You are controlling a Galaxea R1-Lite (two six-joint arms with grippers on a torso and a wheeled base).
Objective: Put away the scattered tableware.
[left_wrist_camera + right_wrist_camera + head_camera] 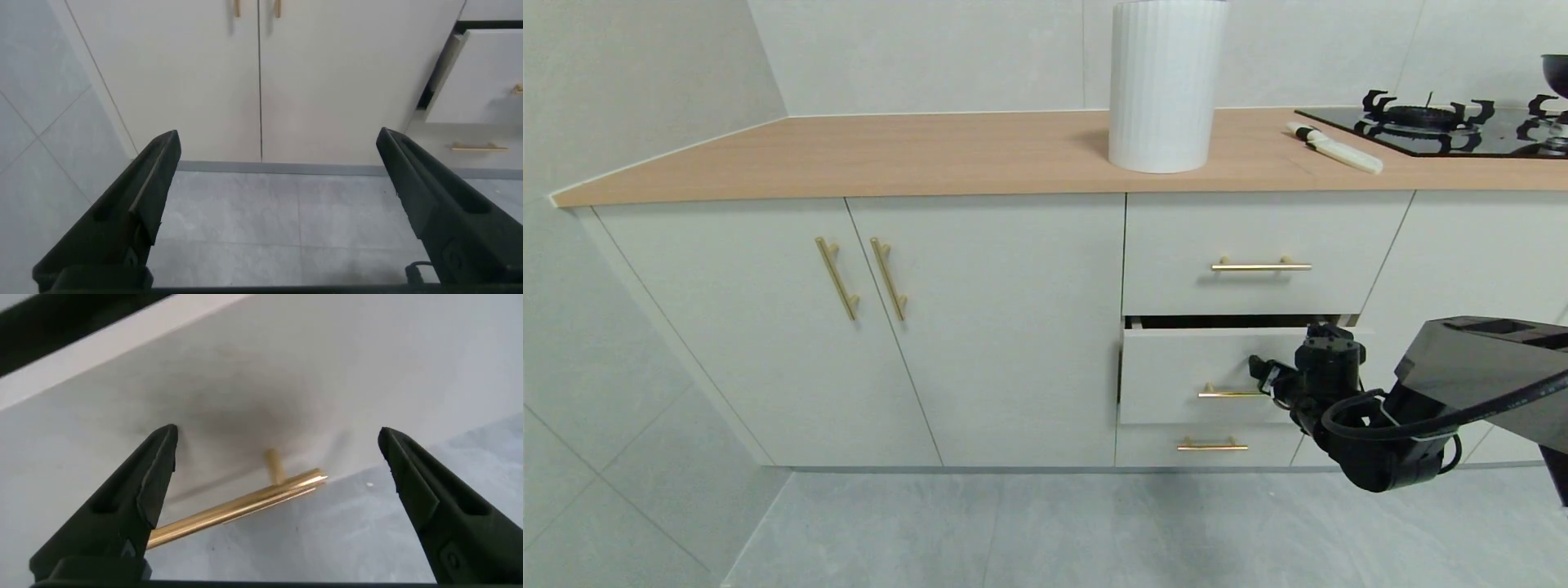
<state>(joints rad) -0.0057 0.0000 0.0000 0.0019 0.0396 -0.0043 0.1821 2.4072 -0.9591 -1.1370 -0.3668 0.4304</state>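
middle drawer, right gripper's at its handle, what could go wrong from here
1. The right gripper is open at the very end of the handle, not its middle. Shutting there, it may slip off or pull the drawer crooked.
2. The drawer is open only partway. If the pull fails, the gap is likely too narrow for the knife lying on the counter.

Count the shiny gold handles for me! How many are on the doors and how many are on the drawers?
Door handles: 2
Drawer handles: 3
Total: 5
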